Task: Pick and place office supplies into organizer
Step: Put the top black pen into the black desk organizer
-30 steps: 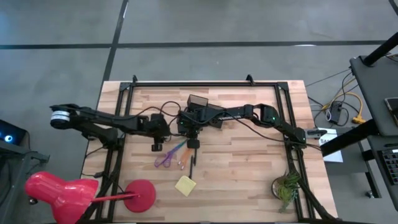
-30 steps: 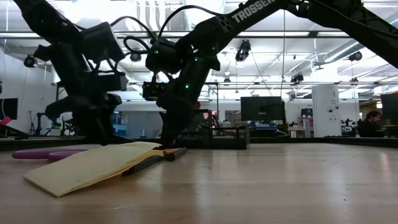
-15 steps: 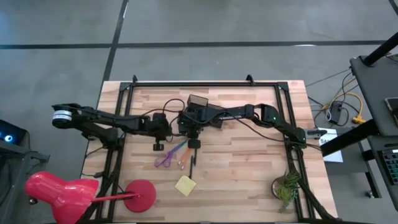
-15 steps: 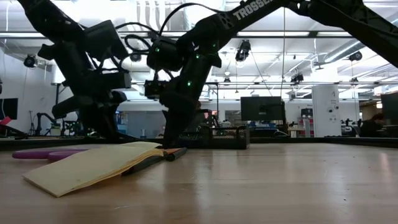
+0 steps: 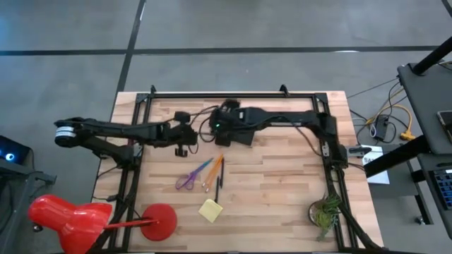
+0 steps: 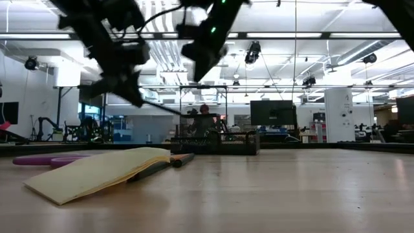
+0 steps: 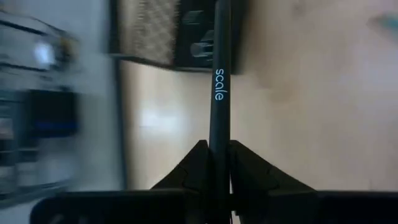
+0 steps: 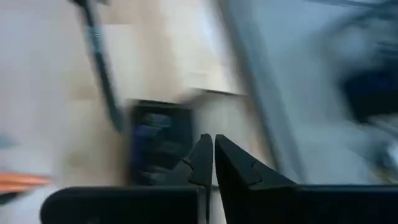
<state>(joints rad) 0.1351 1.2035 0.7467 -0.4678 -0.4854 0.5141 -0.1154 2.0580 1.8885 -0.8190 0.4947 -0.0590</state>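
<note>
My left gripper [image 5: 191, 134] is raised above the table left of centre and is shut on a black pen [image 7: 219, 74] marked "scale". The pen also shows in the low view [image 6: 162, 107]. The black mesh organizer [image 7: 155, 31] stands on the table just beyond the pen's free end. It also shows in the low view [image 6: 220, 142]. My right gripper [image 8: 209, 146] is shut and empty, raised over the organizer [image 8: 158, 143]. Purple scissors [image 5: 187, 180], orange pens [image 5: 212, 169], another black pen [image 5: 218, 189] and a yellow sticky pad [image 5: 210, 209] lie flat on the table. My left gripper pinches the pen's shaft [image 7: 219, 138] between its two fingers [image 7: 249, 168]. The pen runs forward along the fingers, not across them. It is lifted clear of the table and slants down toward the organizer, with its free end [image 7: 221, 12] near the organizer's wall.
A red lamp [image 5: 78, 215] with a round base [image 5: 161, 220] stands at the near left corner. A green plant [image 5: 325, 213] stands at the near right. The right arm's wrist [image 5: 240, 130] hangs close to the organizer. A black frame rims the table.
Both grippers have risen from the table. My left gripper has lifted the black pen clear and carried it toward the far edge and the organizer, tipping from pointing down to a downward slant. My right gripper has drawn up and back from the loose pens toward the organizer.
</note>
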